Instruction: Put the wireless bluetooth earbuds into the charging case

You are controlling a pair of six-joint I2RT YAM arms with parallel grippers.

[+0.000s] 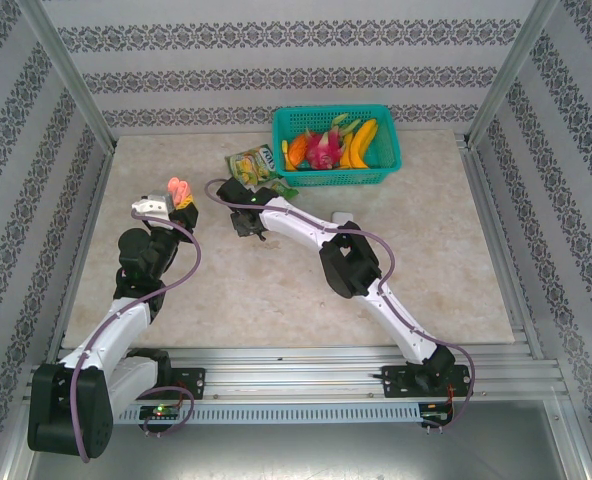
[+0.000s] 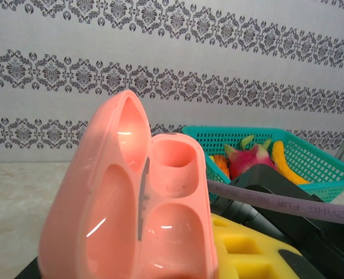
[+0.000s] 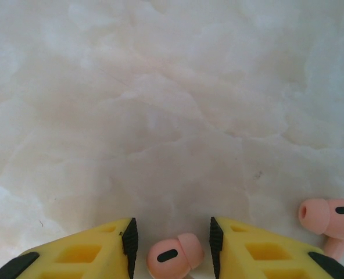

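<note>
A pink earbud [image 3: 175,256] lies on the pale marble surface [image 3: 160,104] directly between the two yellow fingers of the right claw [image 3: 171,232]. The fingers stand apart, with a thin gap showing on either side of the bud, so nothing is gripped. A second pink earbud [image 3: 329,216] rests on the surface just outside the claw's right finger, stem pointing towards it.

The pink charging case [image 2: 131,203] is clamped in the left claw [image 1: 173,205], raised off the surface with its lid swung open and both hollow wells empty, facing the wrist camera. Beyond the case, to that claw's right, a teal basket [image 2: 311,157] holds fruit, and a green snack packet [image 1: 254,165] lies beside it.
</note>
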